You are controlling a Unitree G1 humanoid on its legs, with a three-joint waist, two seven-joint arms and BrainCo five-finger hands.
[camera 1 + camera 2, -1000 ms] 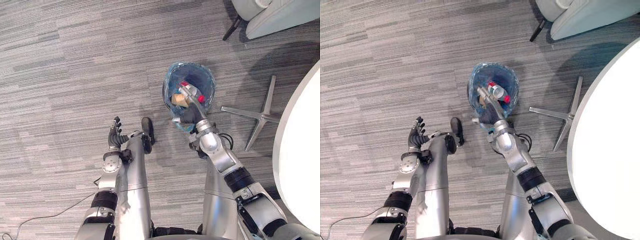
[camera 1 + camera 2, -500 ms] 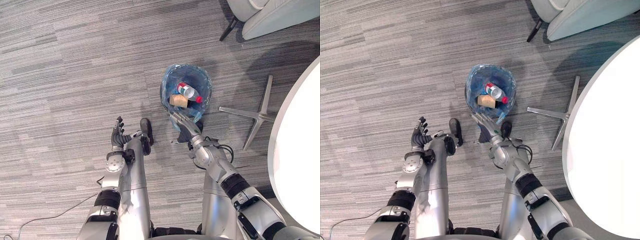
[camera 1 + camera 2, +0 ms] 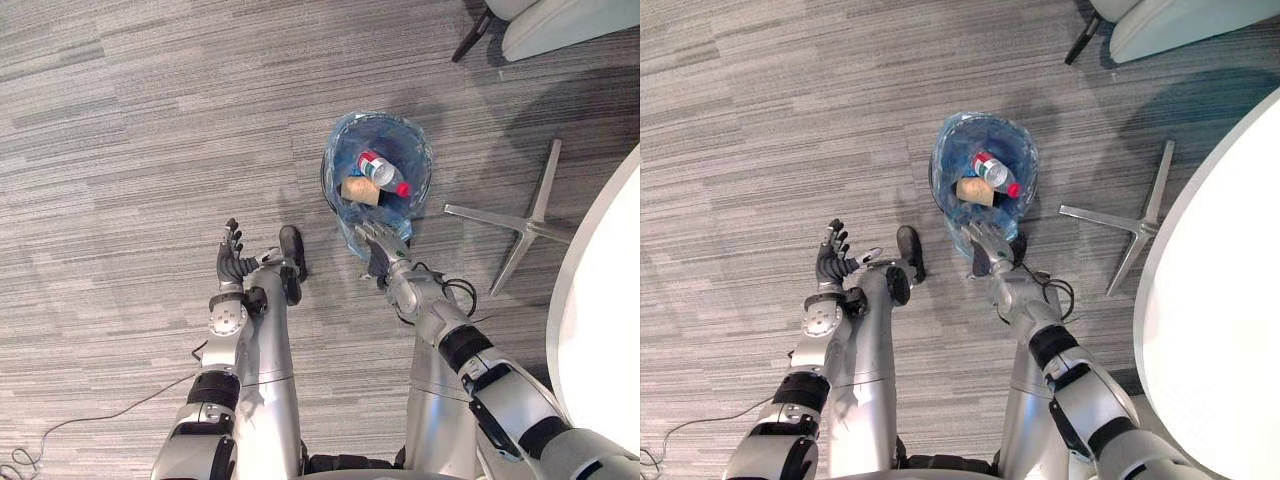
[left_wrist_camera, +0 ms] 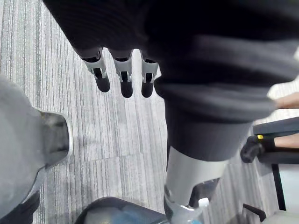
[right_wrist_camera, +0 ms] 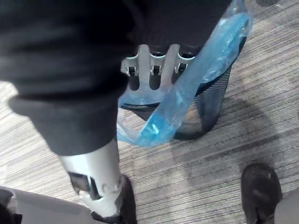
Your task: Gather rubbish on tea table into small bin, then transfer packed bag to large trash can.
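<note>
The small dark mesh bin [image 3: 420, 200] stands on the carpet, lined with a blue plastic bag [image 3: 345, 150]. Inside lie a clear bottle with a red cap [image 3: 379, 172] and a brown crumpled piece [image 3: 358, 190]. My right hand [image 3: 378, 252] is at the bin's near side, its fingers [image 5: 154, 74] straight against a loose flap of the blue bag [image 5: 187, 102] that hangs over the rim [image 5: 205, 112]. It grips nothing. My left hand [image 3: 232, 262] hovers open over bare carpet left of the bin, fingers [image 4: 124, 79] straight.
A white round table [image 3: 600, 330] fills the right edge, with a metal star-shaped base [image 3: 520, 225] on the floor right of the bin. A pale chair [image 3: 560, 25] stands at the far right. Grey carpet [image 3: 150, 150] stretches out to the left.
My right hand has drawn back from over the bin's opening to its near rim, by the bag flap. The left hand has stayed put. The view has shifted slightly.
</note>
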